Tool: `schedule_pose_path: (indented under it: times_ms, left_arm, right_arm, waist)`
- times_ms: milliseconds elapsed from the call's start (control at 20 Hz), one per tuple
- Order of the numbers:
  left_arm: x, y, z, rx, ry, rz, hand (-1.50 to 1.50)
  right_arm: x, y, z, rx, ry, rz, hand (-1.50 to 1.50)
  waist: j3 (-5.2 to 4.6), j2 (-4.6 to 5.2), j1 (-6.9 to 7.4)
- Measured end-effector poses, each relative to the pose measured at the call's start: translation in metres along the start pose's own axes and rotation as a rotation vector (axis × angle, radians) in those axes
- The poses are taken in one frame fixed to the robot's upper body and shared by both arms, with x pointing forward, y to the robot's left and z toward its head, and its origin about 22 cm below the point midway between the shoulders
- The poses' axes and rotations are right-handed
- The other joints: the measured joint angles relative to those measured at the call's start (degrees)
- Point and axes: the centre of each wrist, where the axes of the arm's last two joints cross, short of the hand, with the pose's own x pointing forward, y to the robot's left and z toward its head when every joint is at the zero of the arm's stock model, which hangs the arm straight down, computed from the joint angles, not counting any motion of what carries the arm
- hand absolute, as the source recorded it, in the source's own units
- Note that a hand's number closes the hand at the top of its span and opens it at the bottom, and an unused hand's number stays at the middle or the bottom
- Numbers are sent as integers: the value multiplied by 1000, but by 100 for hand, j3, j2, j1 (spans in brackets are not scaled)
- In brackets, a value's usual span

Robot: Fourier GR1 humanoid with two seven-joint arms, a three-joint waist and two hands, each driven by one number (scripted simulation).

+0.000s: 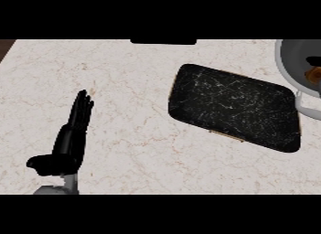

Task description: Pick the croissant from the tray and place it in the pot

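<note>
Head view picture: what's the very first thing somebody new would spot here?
Probably the big black tray with thin white scratchy lines, lying tilted right of the middle of the pale marble counter. Next, the robot's left hand at the lower left, black, open, fingers straight and pointing up the picture. At the far right edge a grey pot peeks in, with something brown, likely the croissant, over it; the right hand there is mostly hidden.

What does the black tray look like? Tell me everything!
The tray is a dark, almost black rectangle with rounded corners and thin pale marbled streaks across its top. It lies flat on the pale marble counter, turned at a slant, right of middle. Nothing lies on it. A thin tan edge peeks out beneath its lower side. Its right corner sits near the grey pot.
</note>
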Motion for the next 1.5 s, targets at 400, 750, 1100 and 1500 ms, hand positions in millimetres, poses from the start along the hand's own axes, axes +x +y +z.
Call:
schedule_pose_path:
  times_ms: [400, 750, 1100, 1500]
  left_arm:
    - [-6, 8, 0, 19, 11, -6, 0]
    - [-1, 10, 1, 30, 13, -9, 0]
    - [-3, 18, 5, 37, 23, -13, 0]
    - [-5, 15, 1, 41, 19, -13, 0]
  right_arm:
    - [-31, -1, -4, -106, 26, -244, -150]
    - [-71, -15, -21, -172, -12, -321, -150]
    - [-117, -38, -27, -188, -37, -348, -150]
    - [-144, -70, -30, -273, -31, -385, -150]
  waist:
    - [-8, -32, -103]
    - [-18, -66, -166]
    - [-25, -87, -218]
    - [-28, -88, -230]
